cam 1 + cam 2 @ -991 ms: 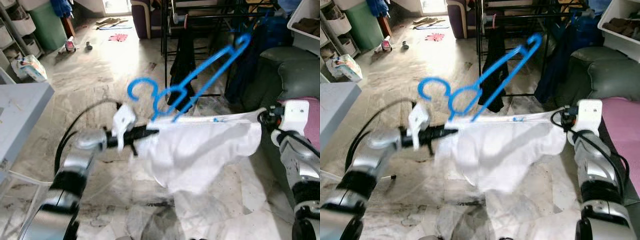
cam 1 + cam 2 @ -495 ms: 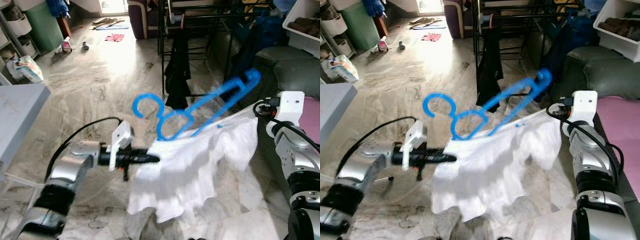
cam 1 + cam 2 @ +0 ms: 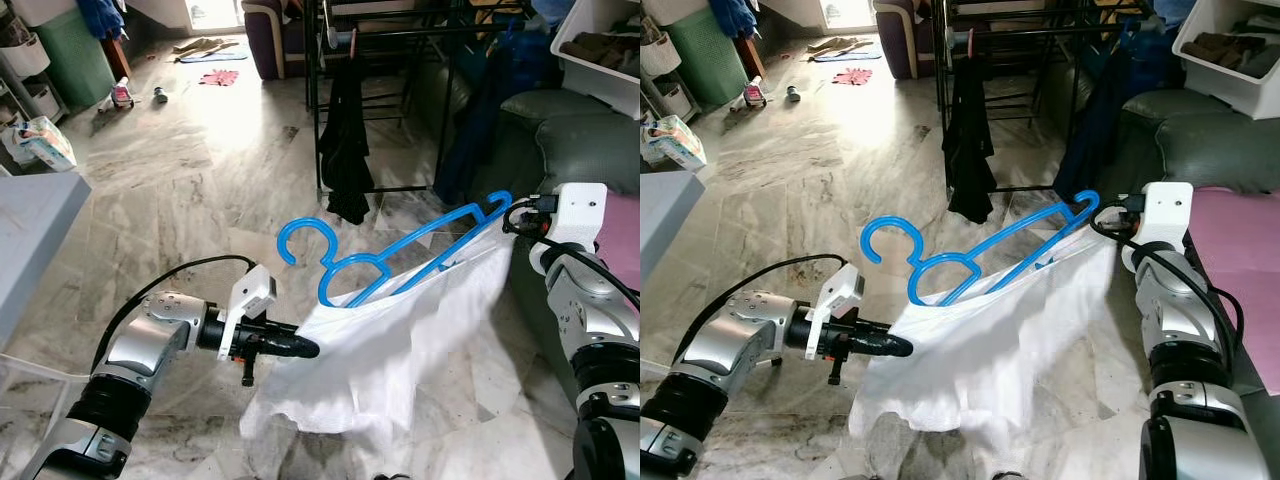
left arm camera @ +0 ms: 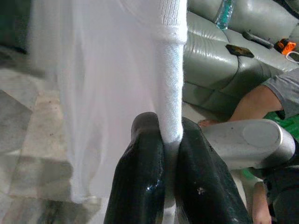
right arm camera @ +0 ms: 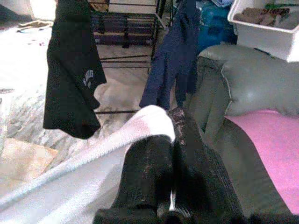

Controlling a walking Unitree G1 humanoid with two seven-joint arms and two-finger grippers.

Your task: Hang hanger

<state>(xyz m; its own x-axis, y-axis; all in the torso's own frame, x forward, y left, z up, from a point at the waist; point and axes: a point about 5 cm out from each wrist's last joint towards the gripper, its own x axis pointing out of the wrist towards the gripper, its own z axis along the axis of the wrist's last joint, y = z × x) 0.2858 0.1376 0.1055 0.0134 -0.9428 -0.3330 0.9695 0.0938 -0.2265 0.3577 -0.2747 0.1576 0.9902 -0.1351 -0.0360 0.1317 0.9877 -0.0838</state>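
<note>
Blue plastic is the first thing you see: a blue hanger [image 3: 395, 255] up in the air in front of you, over the marble floor [image 3: 180, 190]. Its hook curls up on your left side, and its long arm points to your right. A white cloth [image 3: 385, 340] hangs from your two grippers and droops down toward the floor.

Your left gripper [image 3: 305, 348] is low on your left. Its two black fingers [image 4: 140, 186] are squeezed tight on a rolled edge of the white cloth. You can see the cloth pinched between them in the left wrist view.

Your right gripper [image 5: 173, 140] is up by the far end of the hanger, on your right. Its fingers are pressed together on the other edge of the white cloth. So the cloth is stretched between your two grippers, with the hanger poking out of the top.

Behind the hanger stands a black clothes rack [image 3: 400, 40]. A black garment [image 3: 347, 150] hangs on it, and a dark blue garment [image 5: 170, 56] hangs more to the right. The hanger is not on the rack.

A grey-green sofa [image 3: 580, 150] is on your right, with something pink [image 3: 1240, 260] on it. A white bin [image 3: 600, 50] sits above the sofa. A grey table corner [image 3: 30, 240] is on your left. In the left wrist view, part of a person's leg [image 4: 254, 100] shows by the sofa.
</note>
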